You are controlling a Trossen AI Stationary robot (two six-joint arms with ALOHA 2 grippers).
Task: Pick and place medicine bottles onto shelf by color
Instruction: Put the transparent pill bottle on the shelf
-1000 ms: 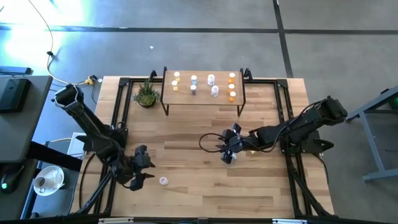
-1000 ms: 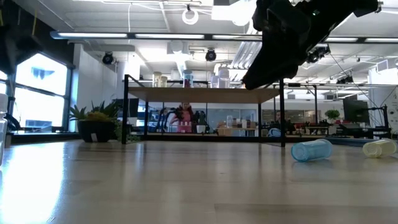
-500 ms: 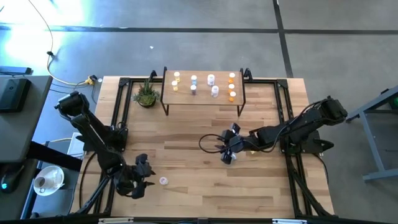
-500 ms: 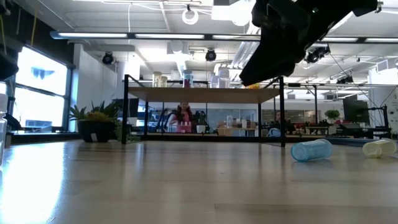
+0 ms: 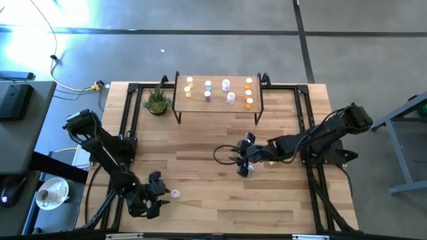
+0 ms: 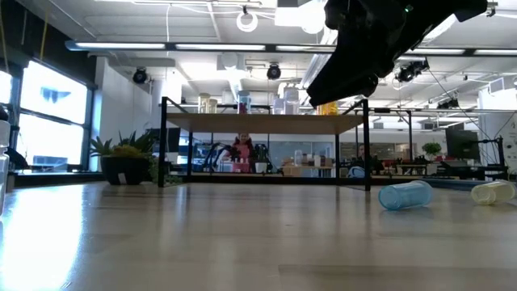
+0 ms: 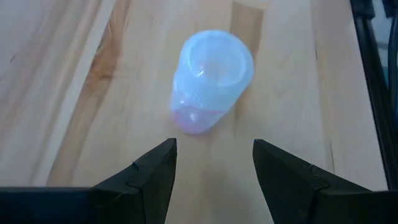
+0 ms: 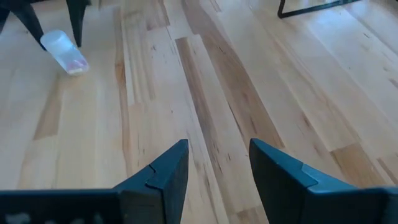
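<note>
The left arm is reaching down toward the near left of the surface, its left hand (image 5: 159, 193) hanging low with fingers (image 7: 152, 171) parted and empty. The right arm is stretching in from the right toward the middle, its right hand (image 5: 245, 162) also standing open and empty.

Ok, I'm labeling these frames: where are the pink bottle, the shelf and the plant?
pink bottle (image 7: 211, 87): left wrist view, on its clear body below the cap.
shelf (image 5: 217, 105): high view, bare front part of its wooden top.
plant (image 5: 157, 101): high view, on its leaves.
</note>
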